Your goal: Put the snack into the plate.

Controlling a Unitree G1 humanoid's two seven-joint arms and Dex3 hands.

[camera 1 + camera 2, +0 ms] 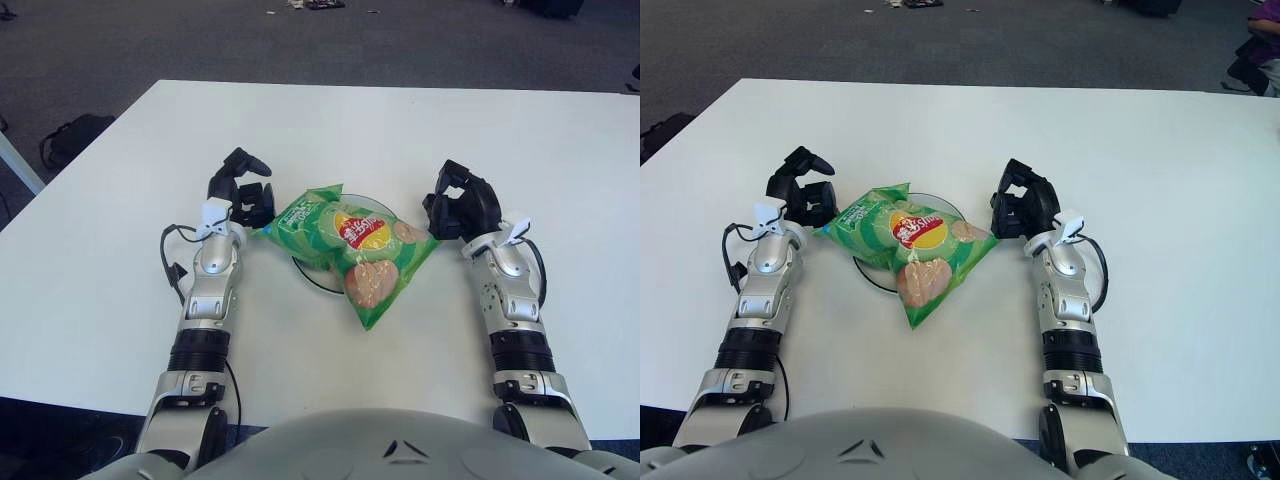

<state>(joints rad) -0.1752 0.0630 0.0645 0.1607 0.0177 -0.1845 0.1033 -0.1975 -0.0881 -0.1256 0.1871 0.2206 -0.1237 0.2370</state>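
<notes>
Left eye view shows the snack bag [347, 244], a green crisp packet with a red and yellow logo, lying across the plate [308, 276] on the white table [100, 250]. Only a sliver of the plate's rim peeks out under the bag on the side toward the left hand, and a thin arc shows behind the bag's far edge. The bag's lower corner hangs past the plate, pointing back toward the robot's body.

The left hand [241, 193] sits just beside the bag's near-left corner, its dark fingers [247, 160] loosely curled with a gap between them and nothing inside; whether a fingertip touches the bag's corner cannot be told. The right hand [1025, 203] sits just off the bag's opposite corner, also loosely curled and holding nothing, with no gap of table showing between it and the packet.

The bag lies between the two hands. Beyond the left hand, off the table's edge, a dark bag [72, 135] lies on the carpeted floor [400, 45].
</notes>
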